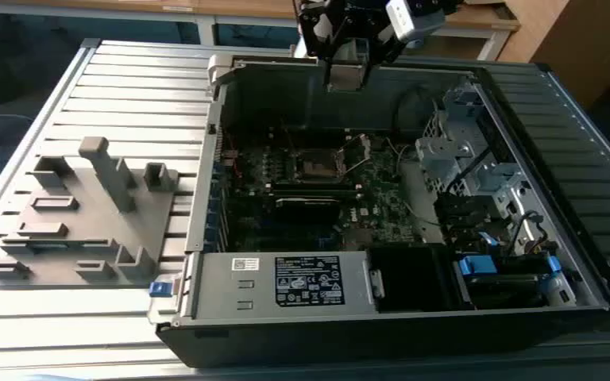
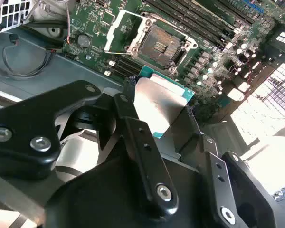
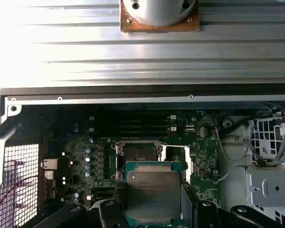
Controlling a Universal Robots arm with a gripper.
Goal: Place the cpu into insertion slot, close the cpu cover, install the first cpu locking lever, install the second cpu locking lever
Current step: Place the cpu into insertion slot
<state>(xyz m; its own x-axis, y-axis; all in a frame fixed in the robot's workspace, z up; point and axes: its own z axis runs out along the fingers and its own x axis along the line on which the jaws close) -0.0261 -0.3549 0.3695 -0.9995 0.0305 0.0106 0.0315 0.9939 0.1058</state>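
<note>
Fingers (image 2: 135,133) of the gripper (image 1: 348,82) are pressed against two sides of the cpu (image 3: 153,197), so the small square chip is pinched tight between them. Its grey metal top is seen in the first wrist view, with a thin green edge showing round it. The cpu is held up in the air, above the green motherboard (image 1: 380,210), and it is not touched by anything but the fingers. The insertion slot (image 3: 138,153) is seen just past the cpu in both wrist views. It is dark and square with a silvery border, and it is open and bare. The cpu cover (image 2: 112,34) is flipped open and laid back beside the slot, joined to it along one edge, and green board is seen through its cut-out middle. Long black memory slots (image 3: 133,127) are lined up near the insertion slot. In the exterior view the gripper is hung over the far wall of the open computer case (image 1: 283,313), which is laid on its side on a ribbed metal table (image 1: 136,87). A grey plastic holder (image 1: 83,214) is set on the table just beside the case, at the exterior view's left
</note>
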